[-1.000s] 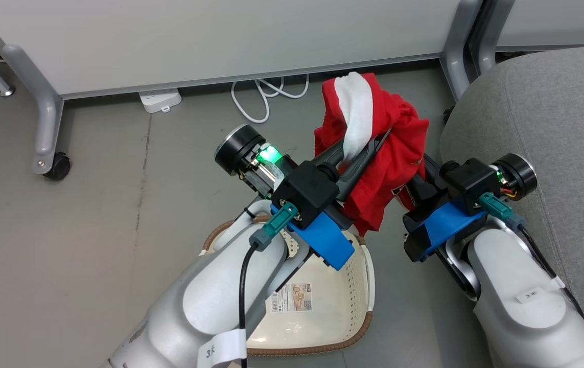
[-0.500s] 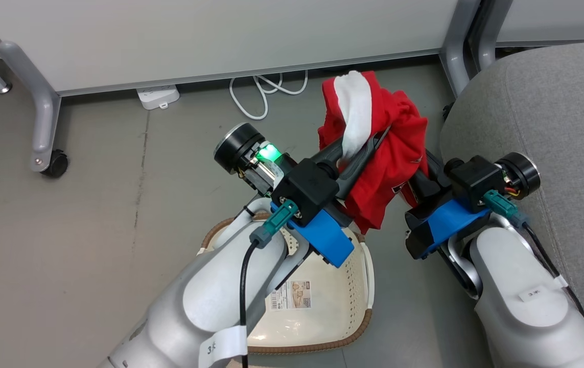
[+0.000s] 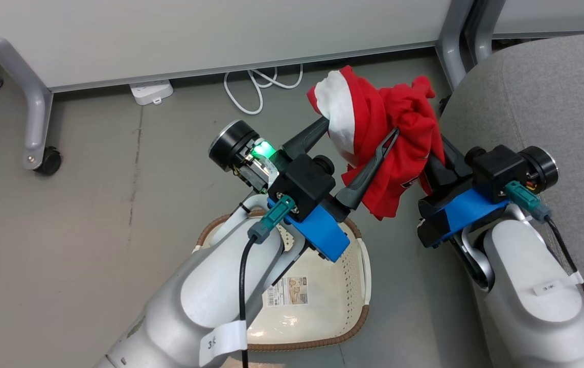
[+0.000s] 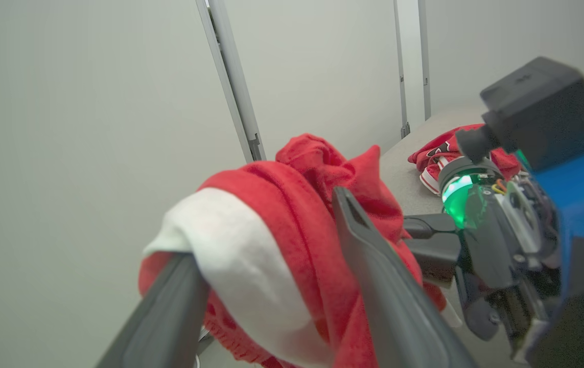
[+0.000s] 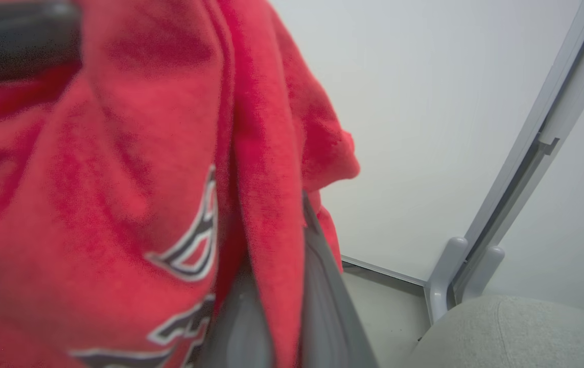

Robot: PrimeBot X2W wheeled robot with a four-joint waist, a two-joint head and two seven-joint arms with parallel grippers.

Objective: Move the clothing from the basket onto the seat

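The clothing (image 3: 399, 128), soft, light and limp, is held bunched above the floor between basket (image 3: 359, 266) and seat (image 3: 542, 92). It is pinched by the closed right hand (image 3: 434, 159). The left hand (image 3: 359, 128) is spread wide, a fold draped across it. A gathered fold is judged the surest hold.

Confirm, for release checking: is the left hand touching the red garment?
Touching: in the left wrist view, the red garment drapes over a finger of the open left hand.

Grey floor (image 3: 67, 230); pale partition panel (image 3: 220, 36) along the far side on grey metal legs (image 3: 33, 110), one with a black castor (image 3: 46, 159); white power strip (image 3: 151, 92) and looped white cable (image 3: 253, 92) lying beneath the panel's lower edge.
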